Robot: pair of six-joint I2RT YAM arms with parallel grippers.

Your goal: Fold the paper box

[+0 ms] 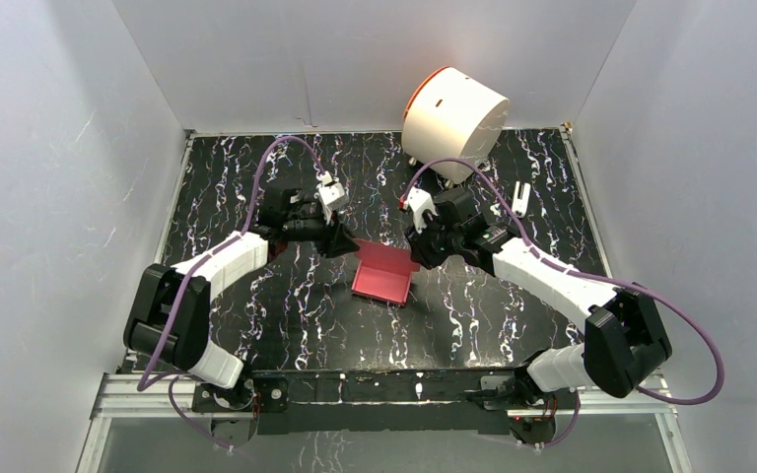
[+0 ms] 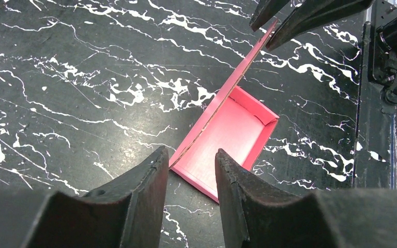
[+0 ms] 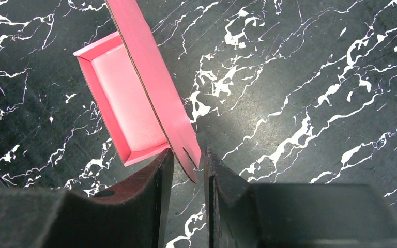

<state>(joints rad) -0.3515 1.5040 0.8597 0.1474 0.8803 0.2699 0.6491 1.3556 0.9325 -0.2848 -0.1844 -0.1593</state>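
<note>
Paper box (image 1: 384,274) mid-table, tray formed, lid flap standing, one arm at each end.
Reads to me as light, thin card: stiff along the creases, likely to buckle or skate on the table (image 1: 296,315). Right gripper (image 3: 187,157) is partly open around the flap's corner, not yet gripping it. Left gripper (image 2: 191,160) is half apart, straddling the opposite corner, with no clamp evident. I'd hold at the flap edges, close to the fold.
</note>
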